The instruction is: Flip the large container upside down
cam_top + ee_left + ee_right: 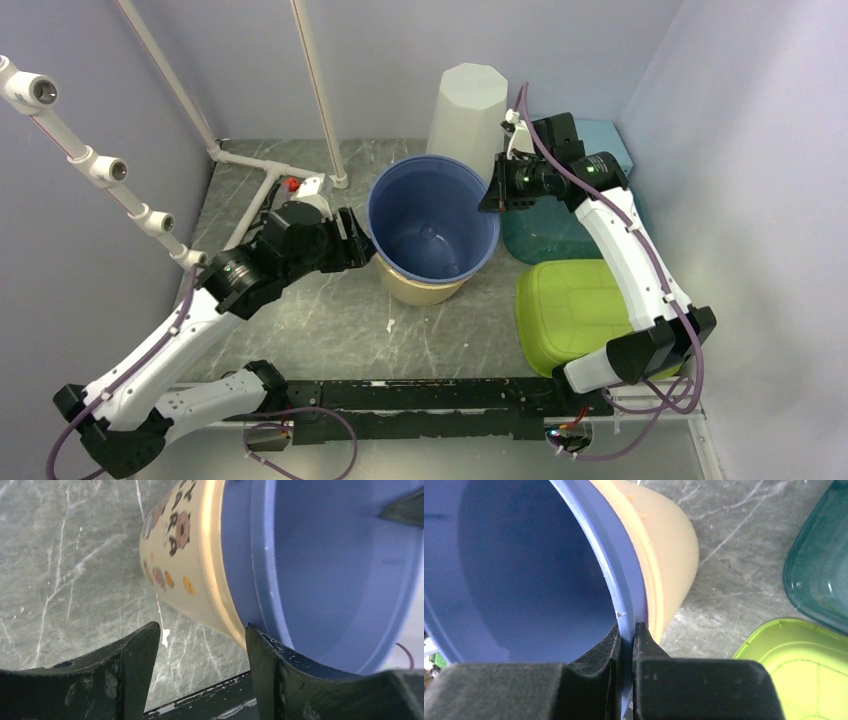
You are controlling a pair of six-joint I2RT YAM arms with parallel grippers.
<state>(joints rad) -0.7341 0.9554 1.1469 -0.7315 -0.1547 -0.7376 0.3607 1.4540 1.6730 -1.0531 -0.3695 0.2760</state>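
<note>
Container (430, 225): large, blue inside and along the rim, cream outer wall with coloured stickers and letters. Standing mouth up on the counter (330, 320), in the middle of the top view.
Right fingers (646, 645): clenched on the container's rim at its right edge in the top view. One inside against the blue wall, the other outside against the cream. Thin blue lip pinched between the tips, bottom centre of the right wrist view.
Left fingers (132, 655): spread apart at the rim's left edge in the top view, grasping nothing. One in front of the blue interior, the other outside over the grey counter, with the wall in the gap between them. Contact with the rim not clear.
Behind the container: tall white bin (468, 105), upper middle of the top view, close to the far rim.
Right of the container: see-through teal tub (540, 245), just beside it and under the right arm.
Lower right: lime-green box (570, 310), just below the teal tub.
Upper left: white pipes (250, 160) running down to the counter's far corner.
</note>
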